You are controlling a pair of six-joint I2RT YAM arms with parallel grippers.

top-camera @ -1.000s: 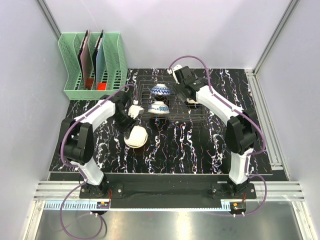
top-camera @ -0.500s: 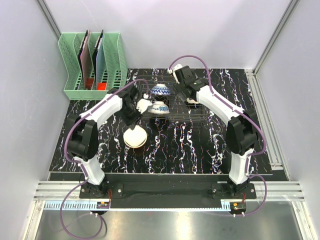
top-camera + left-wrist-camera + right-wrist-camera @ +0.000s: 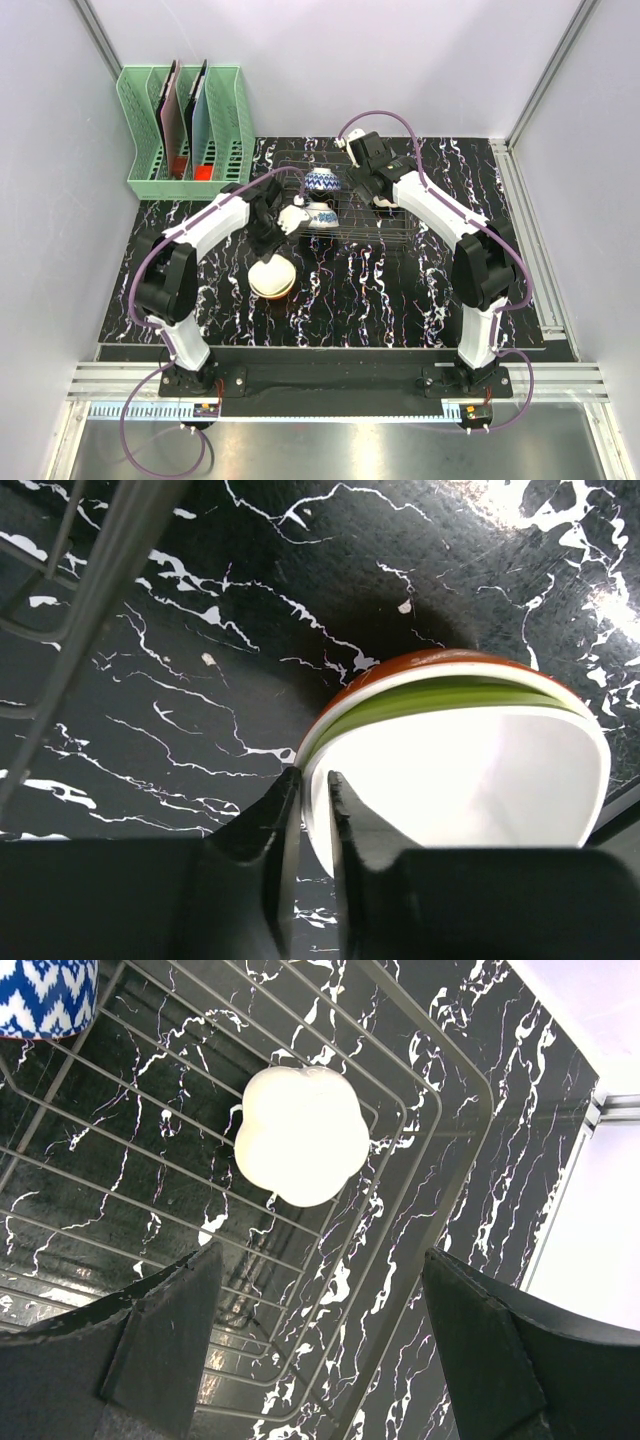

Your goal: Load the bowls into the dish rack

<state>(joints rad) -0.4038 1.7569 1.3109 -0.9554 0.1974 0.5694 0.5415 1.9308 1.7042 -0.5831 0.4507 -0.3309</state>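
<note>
The left pincer (image 3: pixel 313 780) is pinching the rim of the white bowl (image 3: pixel 470 780), one finger inside the rim and one outside. In the top view this bowl is still in the stack of bowls on the bench (image 3: pixel 400 290), in front of and to the left of the dish rack (image 3: pixel 365 220).

The lime green bowl (image 3: pixel 440 698) sits nested in the orange bowl (image 3: pixel 400 670). From the left wrist their rims show as thin bands right behind the white bowl's edge (that view does not settle whether they touch it). From above, the nested pair rests on the bench near and left of the rack, with the held bowl in it.

Inside the wire rack, toward its left half, stand the far blue-patterned bowl (image 3: pixel 320 180) and the near blue-patterned bowl (image 3: pixel 320 214), one behind the other and close together.

The right pincer (image 3: pixel 320 1255) hangs over the middle of the rack with its fingers spread wide and nothing between them. Directly below it a cream-white lobed object (image 3: pixel 300 1150) lies on the rack's wires; what it is cannot be told. The far blue-patterned bowl shows at the upper left corner of the right wrist view.

At the far left of the bench stands a mint-green slotted holder (image 3: pixel 230 120) with flat boards upright in it.
</note>
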